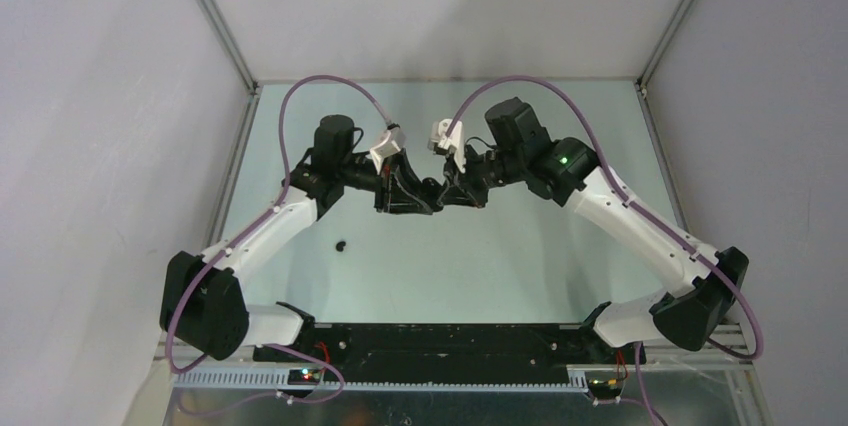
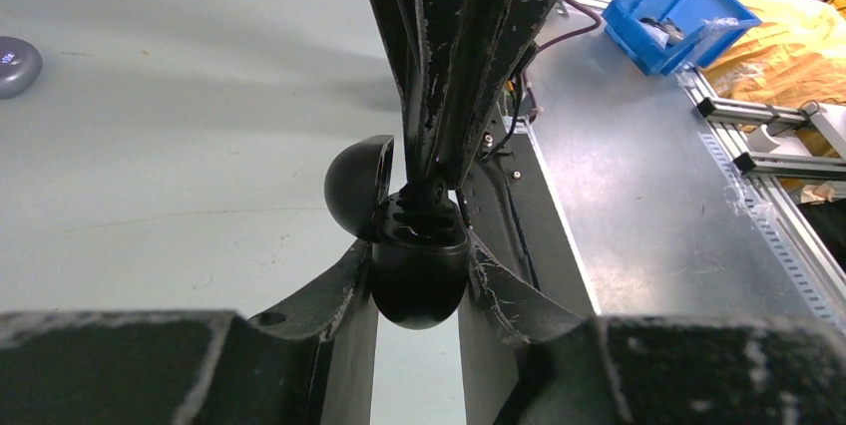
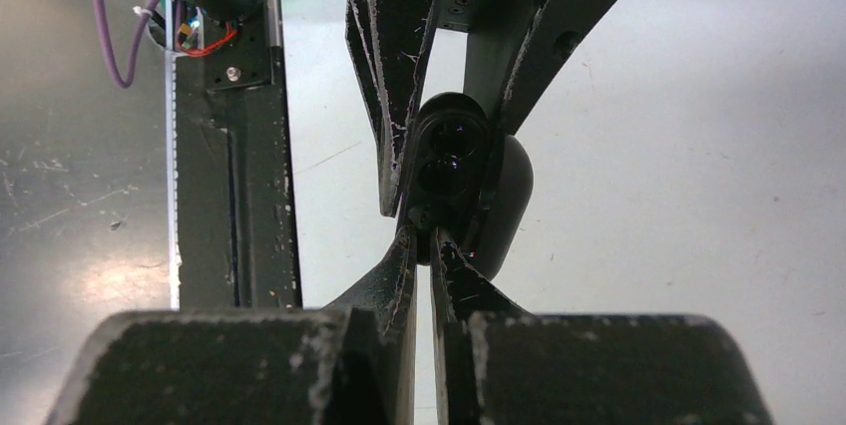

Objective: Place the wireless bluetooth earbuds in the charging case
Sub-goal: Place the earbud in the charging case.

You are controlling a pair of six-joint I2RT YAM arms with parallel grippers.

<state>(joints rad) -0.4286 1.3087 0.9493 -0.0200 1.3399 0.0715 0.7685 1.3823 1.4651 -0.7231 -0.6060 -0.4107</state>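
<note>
The left claw [image 2: 421, 263] grips the black charging case [image 2: 419, 297], lid open. The right claw [image 3: 424, 235] is pinched nearly together at its sockets (anything between is hidden). One black earbud [image 1: 341, 244] lies on the worktop [image 1: 480, 266].

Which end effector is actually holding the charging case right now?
The left end effector: it clamps the black charging case by its body, lid open. The right end effector, pinched shut, only meets the case's open top.

pale green table [image 1: 520, 266], blue bin [image 2: 643, 41], grey round puck [image 2: 12, 66], white walls [image 1: 100, 96]
</note>
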